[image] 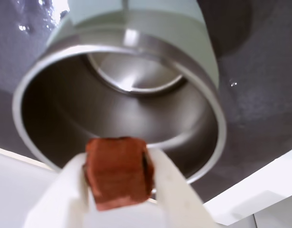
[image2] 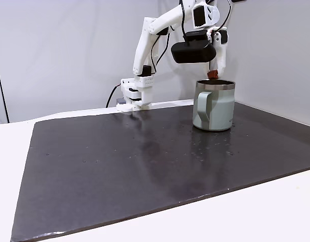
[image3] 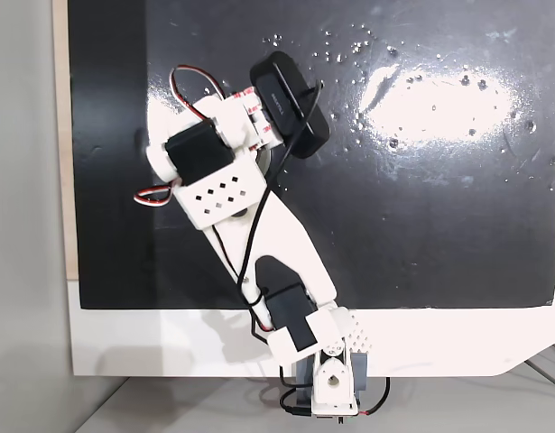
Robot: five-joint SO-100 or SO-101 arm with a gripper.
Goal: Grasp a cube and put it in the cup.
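Above the sage-green cup (image: pixel 202 57), the gripper (image: pixel 119 190) clasps 1 rough reddish-orange cube (image: pixel 118 173).

Wrist view: white gripper (image: pixel 118 183) clamps the reddish-orange cube (image: pixel 118 172) between both fingers, directly above the open steel-rimmed mouth of the sage-green cup (image: pixel 202 61) on a dark mat (image: pixel 259 85).

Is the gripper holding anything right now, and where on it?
Yes: the gripper pinches the cube by two opposite side faces, above the cup mouth.
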